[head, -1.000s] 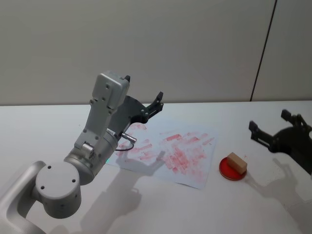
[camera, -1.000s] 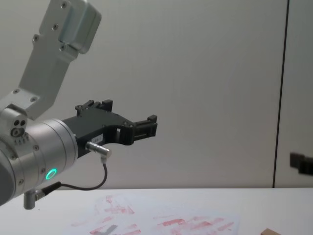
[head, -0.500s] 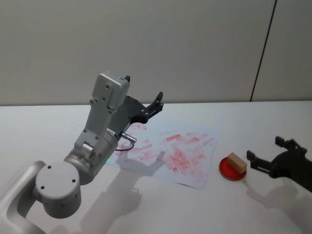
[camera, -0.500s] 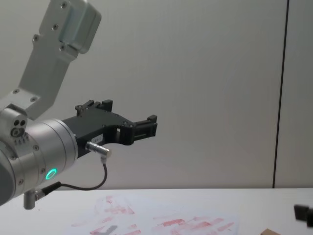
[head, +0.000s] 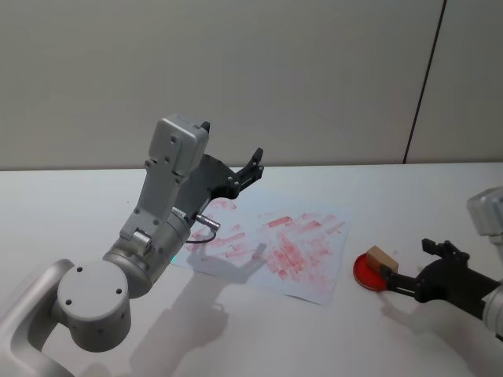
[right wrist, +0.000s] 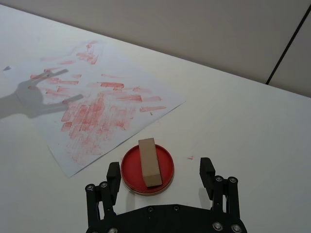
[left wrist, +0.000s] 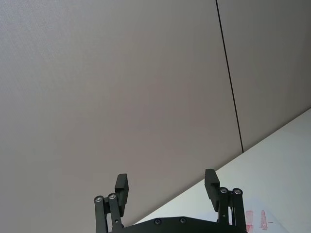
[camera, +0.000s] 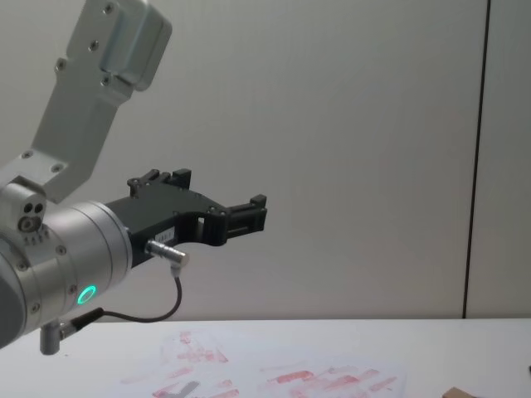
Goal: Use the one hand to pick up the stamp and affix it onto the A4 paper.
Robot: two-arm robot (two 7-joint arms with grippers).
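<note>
Stamp (right wrist: 149, 162), judged a stiff, light wooden block, lies on the red ink pad (right wrist: 129, 170) just beside the A4 paper (right wrist: 97, 111) on the desk (right wrist: 233, 121), likely best pinched across its 2 long sides by the released right gripper (right wrist: 160, 167) nearby; left gripper (left wrist: 166, 182) released, parked aloft; no legible markings.

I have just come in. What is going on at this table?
The right gripper is open and low over the table, right at the stamp, which lies on a round red pad; it has not gripped it yet. The A4 paper, covered in red imprints, lies beside the pad. The left gripper is open and held high, idle.
</note>
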